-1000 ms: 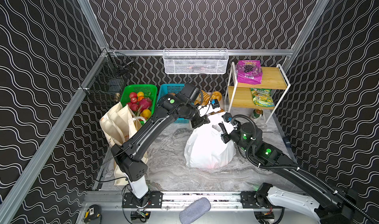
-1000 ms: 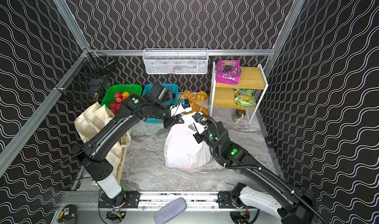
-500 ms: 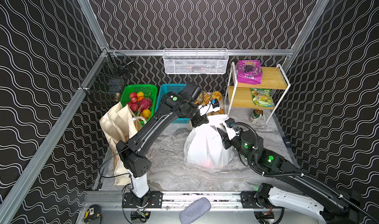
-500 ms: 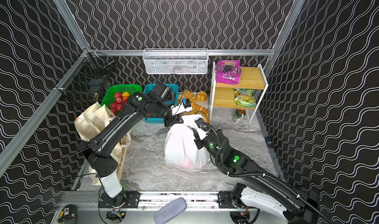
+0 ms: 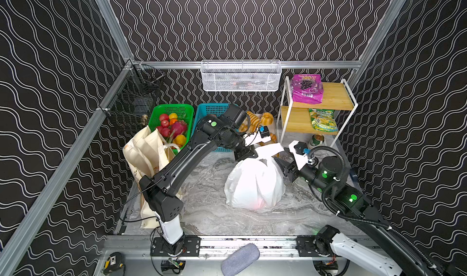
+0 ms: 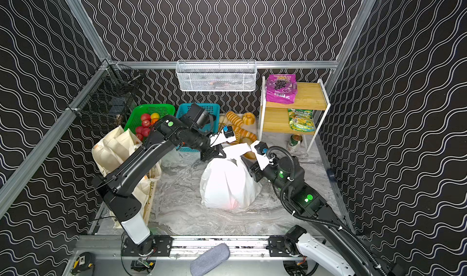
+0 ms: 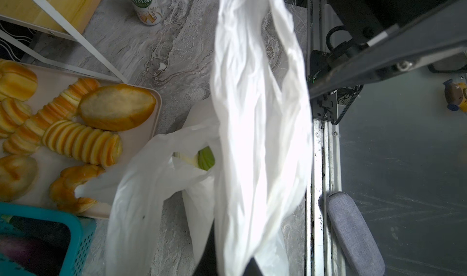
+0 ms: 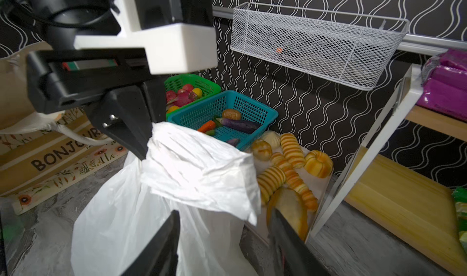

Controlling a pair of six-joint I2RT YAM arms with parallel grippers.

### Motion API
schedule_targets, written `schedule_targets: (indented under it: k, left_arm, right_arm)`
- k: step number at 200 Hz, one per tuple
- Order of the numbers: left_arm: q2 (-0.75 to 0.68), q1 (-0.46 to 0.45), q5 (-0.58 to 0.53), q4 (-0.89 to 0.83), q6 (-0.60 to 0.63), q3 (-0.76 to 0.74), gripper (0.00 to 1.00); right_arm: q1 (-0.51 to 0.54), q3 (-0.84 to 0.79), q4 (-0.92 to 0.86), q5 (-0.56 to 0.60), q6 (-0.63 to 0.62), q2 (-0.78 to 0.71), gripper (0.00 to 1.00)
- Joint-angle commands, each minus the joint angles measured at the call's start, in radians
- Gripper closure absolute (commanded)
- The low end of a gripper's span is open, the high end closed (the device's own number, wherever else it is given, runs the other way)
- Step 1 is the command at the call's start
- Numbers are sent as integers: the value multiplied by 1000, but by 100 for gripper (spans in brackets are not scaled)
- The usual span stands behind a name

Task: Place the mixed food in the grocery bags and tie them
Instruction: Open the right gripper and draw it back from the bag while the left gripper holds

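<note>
At the bag's mouth, the left gripper (image 8: 149,130) has its fingers (image 8: 121,128) clamped on a lifted handle (image 8: 197,166) of the white bag (image 5: 254,183). The right gripper (image 8: 225,239) has its fingers (image 8: 164,244) apart, close against the bag's side. The bag sits mid-table (image 5: 209,219), with the bread tray (image 7: 158,110) just behind it. The teal basket (image 8: 255,110) and the tote (image 5: 145,148) are off to the left.

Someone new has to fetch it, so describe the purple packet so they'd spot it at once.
Look to the back right corner, where a white-framed wooden rack stands. The purple packet lies on its top shelf. It alone is purple, with grapes printed on it; the packet below is green and yellow.
</note>
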Motion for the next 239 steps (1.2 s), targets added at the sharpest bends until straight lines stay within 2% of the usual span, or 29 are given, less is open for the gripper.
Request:
schedule_targets:
  k: [1,22,33,48,63,78,92,100,124,140,162,174,191,204,218,239]
  left_arm:
    - [5,2,21,-10,-15,17,100]
    - [34,12,23,-34,-75,46,100]
    - [47,22,51,-44,-102,51,100]
    - [51,25,60,-38,-132,37,100]
    - [47,28,57,-28,-159,23,100]
    - [48,33,71,-23,-179,20,100]
    - [47,34,91,-18,-186,17,100]
    - [43,35,102,-6,-200,8,100]
    - [33,38,136,16,-222,-14,100]
    - [36,41,141,17,-229,-18,100]
    - [29,40,154,25,-232,-34,100]
    - [23,41,145,39,-238,-46,98]
    - [10,41,144,56,-228,-61,97]
    - [3,41,144,74,-234,-66,92]
    - [-6,41,158,85,-229,-67,90]
    - [-22,41,186,107,-230,-84,76]
  right_arm:
    - [-21,10,43,-134,-82,18,42]
    - [-21,-33,128,-163,-192,4,40]
    - [-19,-82,219,-218,-276,-15,42]
    - [-19,-117,331,-223,-294,-25,48]
    - [-19,-116,390,-176,-280,-16,49]
    - [-19,-90,374,-109,-300,13,52]
    - [-20,-73,366,-2,-300,39,50]
    - [-22,-62,365,21,-288,49,49]
    - [-28,16,245,-153,-255,104,52]
    - [-30,50,208,-204,-206,156,54]
    - [-31,38,242,-179,-157,185,66]
    - [-35,37,254,-185,-151,194,79]
    - [-41,52,255,-201,-141,208,90]
    - [-43,62,255,-209,-141,220,100]
    - [-44,67,258,-211,-137,228,100]
    - [-45,61,292,-207,-128,231,100]
